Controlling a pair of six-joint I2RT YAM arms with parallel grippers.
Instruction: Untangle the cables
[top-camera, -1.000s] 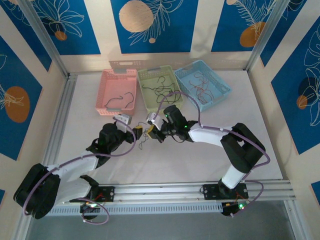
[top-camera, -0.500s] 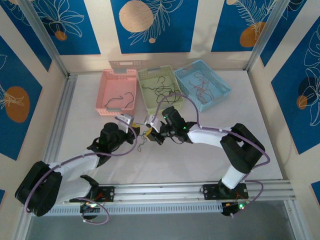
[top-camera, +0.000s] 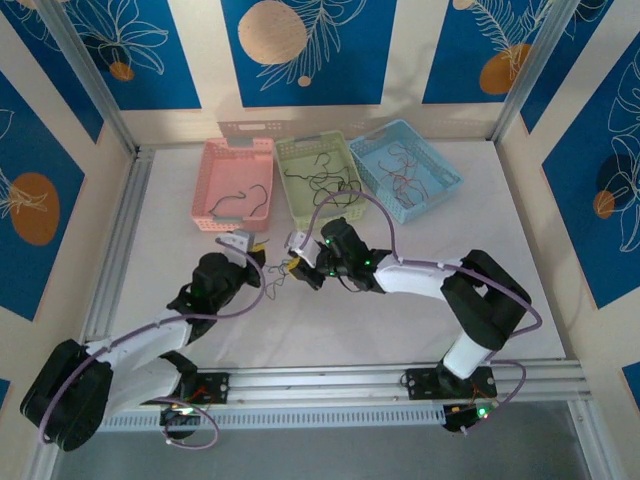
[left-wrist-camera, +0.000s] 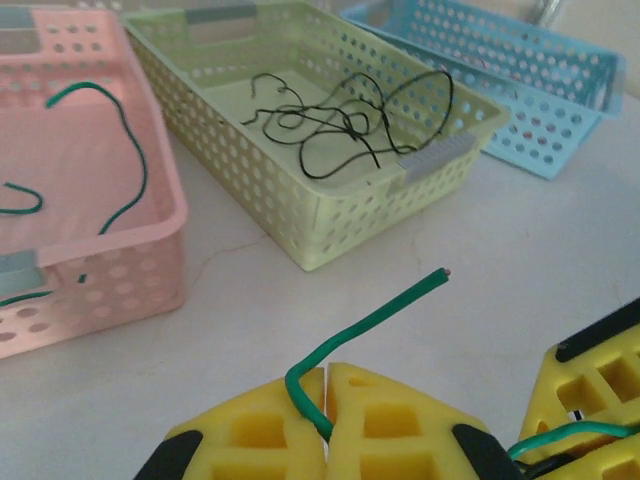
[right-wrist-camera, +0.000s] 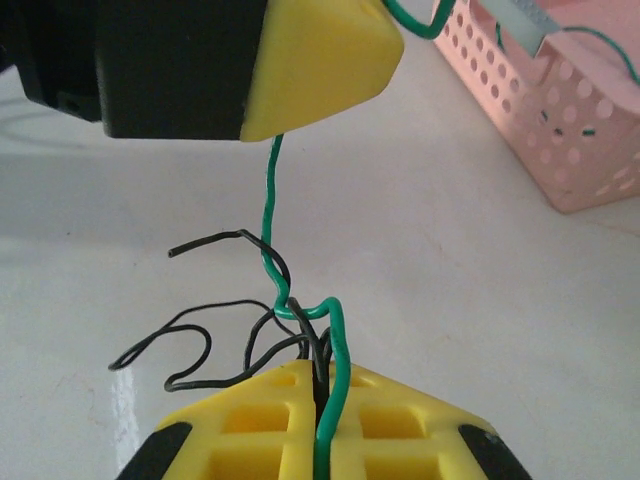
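My left gripper (top-camera: 260, 250) is shut on a green cable (left-wrist-camera: 380, 318), whose free end sticks up past the yellow fingertips. That green cable (right-wrist-camera: 268, 200) runs down from the left finger (right-wrist-camera: 310, 60) to my right gripper (right-wrist-camera: 322, 385). The right gripper is shut on the green cable together with a few black cables (right-wrist-camera: 200, 340). Green and black twist around each other just above the right fingertips. In the top view both grippers meet at mid-table, with my right gripper (top-camera: 294, 266) close beside the left and the small tangle (top-camera: 276, 280) hanging between them.
Three baskets stand at the back. The pink basket (top-camera: 200, 190) holds green cables, the light green basket (top-camera: 288, 190) holds black ones, and the blue basket (top-camera: 440, 165) holds reddish ones. The pink basket (right-wrist-camera: 560, 130) is behind the grippers, off to their left. Aluminium rails edge the table.
Both grippers have drifted slightly left. The left one has drawn a little away from the right, and the green cable now stretches between them.
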